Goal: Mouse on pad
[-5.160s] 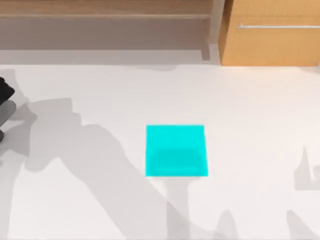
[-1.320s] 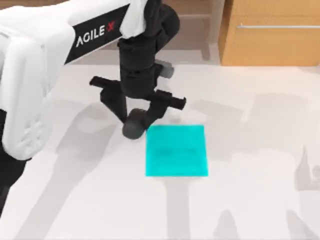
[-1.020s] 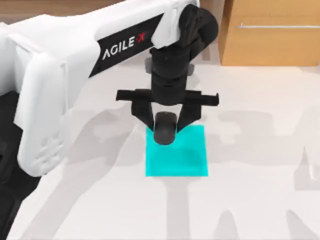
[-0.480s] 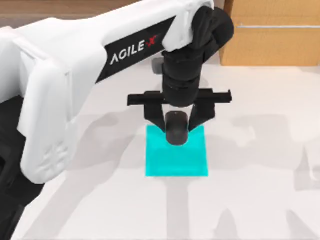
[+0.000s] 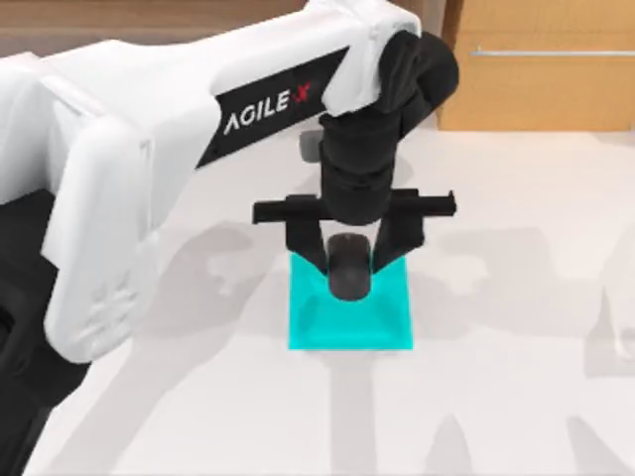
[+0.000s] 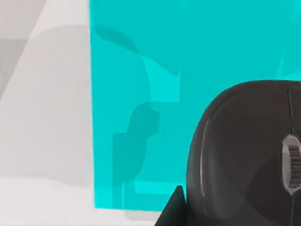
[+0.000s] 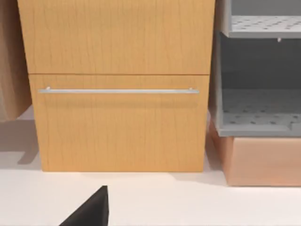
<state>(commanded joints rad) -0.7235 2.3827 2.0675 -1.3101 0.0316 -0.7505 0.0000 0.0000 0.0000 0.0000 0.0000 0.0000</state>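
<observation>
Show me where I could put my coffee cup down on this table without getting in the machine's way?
The white table lies bare at the top view's right, between the pad and the wooden cabinet, and along the near edge below the pad. The middle is crowded: the left gripper holds the mouse over the pad, its arm covering the left side.

The mouse (image 5: 349,268) sits over the pad's (image 5: 387,322) far half.

Wooden drawer cabinet (image 7: 117,84) beside grey shelving (image 7: 258,80).
</observation>
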